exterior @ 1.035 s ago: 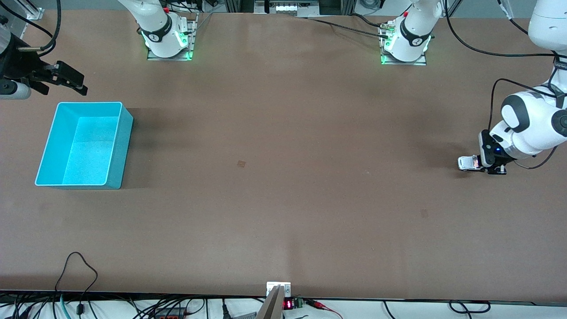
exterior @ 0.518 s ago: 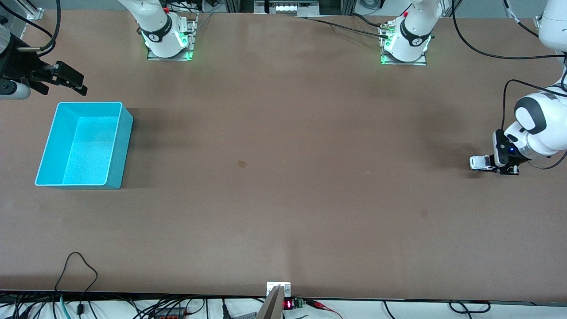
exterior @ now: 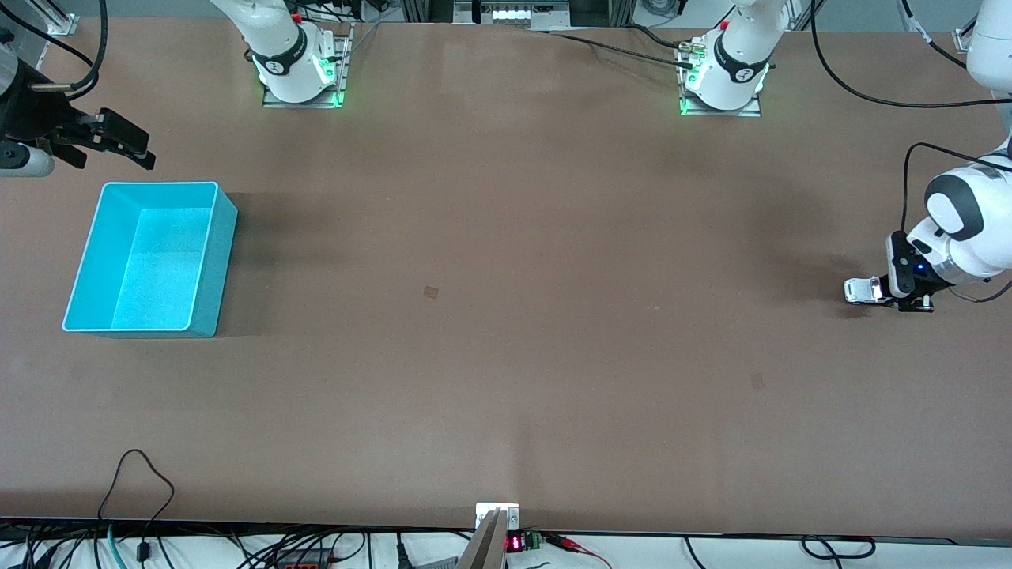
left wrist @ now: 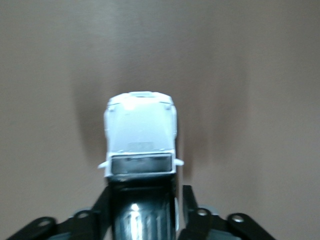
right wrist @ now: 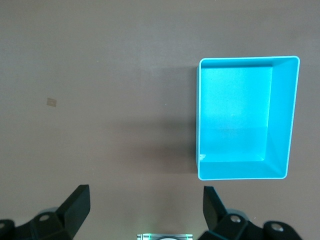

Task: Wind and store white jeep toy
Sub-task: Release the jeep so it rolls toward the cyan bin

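Observation:
The white jeep toy (exterior: pixel 862 289) stands on its wheels on the table at the left arm's end. My left gripper (exterior: pixel 881 292) is low behind it, straddling the toy's black rear. In the left wrist view the jeep (left wrist: pixel 141 135) points away from the gripper (left wrist: pixel 145 202); one finger (left wrist: pixel 189 200) stands a small gap off the car's side, so the jaws are slightly open. My right gripper (exterior: pixel 136 150) waits open and empty over the table beside the turquoise bin (exterior: pixel 158 184); its own view shows the gripper (right wrist: pixel 145 202) and the empty bin (right wrist: pixel 247 59).
The bin sits at the right arm's end of the table. The two arm bases (exterior: pixel 296 75) (exterior: pixel 723 83) stand along the table's back edge. Cables (exterior: pixel 134 474) and a small device (exterior: pixel 496 521) lie at the front edge.
The left gripper has dragged the jeep along the table toward the left arm's end. Its fingers have loosened from the car's sides. The right arm has not moved.

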